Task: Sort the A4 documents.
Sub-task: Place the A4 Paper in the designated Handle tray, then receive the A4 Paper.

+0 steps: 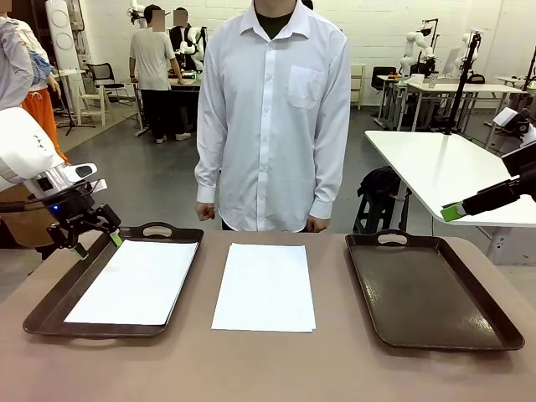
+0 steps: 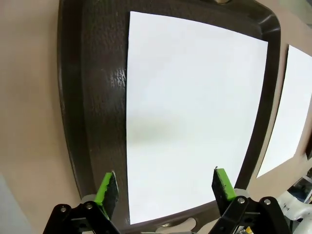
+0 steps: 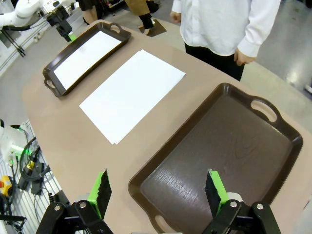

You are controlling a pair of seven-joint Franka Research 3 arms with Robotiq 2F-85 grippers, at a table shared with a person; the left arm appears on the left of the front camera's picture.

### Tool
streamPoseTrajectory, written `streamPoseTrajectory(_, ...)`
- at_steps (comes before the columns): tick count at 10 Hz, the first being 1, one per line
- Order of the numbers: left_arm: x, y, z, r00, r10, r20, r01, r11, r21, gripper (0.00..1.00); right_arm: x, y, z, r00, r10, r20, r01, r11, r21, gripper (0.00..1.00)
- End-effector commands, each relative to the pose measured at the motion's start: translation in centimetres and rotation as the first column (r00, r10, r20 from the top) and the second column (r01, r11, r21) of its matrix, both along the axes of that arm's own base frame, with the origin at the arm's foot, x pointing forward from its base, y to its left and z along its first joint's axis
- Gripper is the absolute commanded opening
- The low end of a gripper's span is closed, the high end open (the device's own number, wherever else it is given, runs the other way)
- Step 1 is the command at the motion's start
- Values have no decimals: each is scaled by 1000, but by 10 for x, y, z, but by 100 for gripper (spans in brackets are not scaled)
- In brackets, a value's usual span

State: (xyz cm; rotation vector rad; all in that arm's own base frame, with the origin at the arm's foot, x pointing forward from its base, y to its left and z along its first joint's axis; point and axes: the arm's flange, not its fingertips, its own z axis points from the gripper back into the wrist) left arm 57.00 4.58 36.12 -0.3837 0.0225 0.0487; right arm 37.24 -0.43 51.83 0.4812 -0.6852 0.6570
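1. Hovering over the left tray's (image 1: 50, 314) ten o'clock corner, the left gripper (image 1: 99, 244) stands wide and empty. One A4 sheet (image 1: 134, 283) lies flat inside, likely already sorted.
2. Unsorted A4 documents (image 1: 265, 287) wait at table centre, between the trays.
3. The right wrist view reveals the right gripper (image 3: 159, 187) spread wide and empty over the bare right tray (image 3: 273, 146). The front view offers one green pad at three o'clock.

we see a dark brown left tray (image 1: 43, 316) and a matching right tray (image 1: 431, 293) well apart on the tan counter (image 1: 276, 368). a person in a white shirt (image 1: 272, 109) stands at its far side.
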Motion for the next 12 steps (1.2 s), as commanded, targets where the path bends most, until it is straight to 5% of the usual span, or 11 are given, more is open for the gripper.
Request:
streamPoseTrajectory(1,-13,-16,0,998,57,12,-55,992,-115,100,2,0,-2,1000,12,2,-12,1000,20,100)
streamPoseTrajectory(2,-23,-25,-1,997,62,40,-50,970,-238,100,2,0,-2,1000,12,2,-12,1000,20,100)
streamPoseTrajectory(3,-2,-7,0,1000,18,0,-18,999,-38,100,2,0,-2,1000,12,2,-12,1000,20,100)
streamPoseTrajectory(12,-7,-6,-2,1000,8,2,-8,999,-50,100,2,0,-2,1000,12,2,-12,1000,20,100)
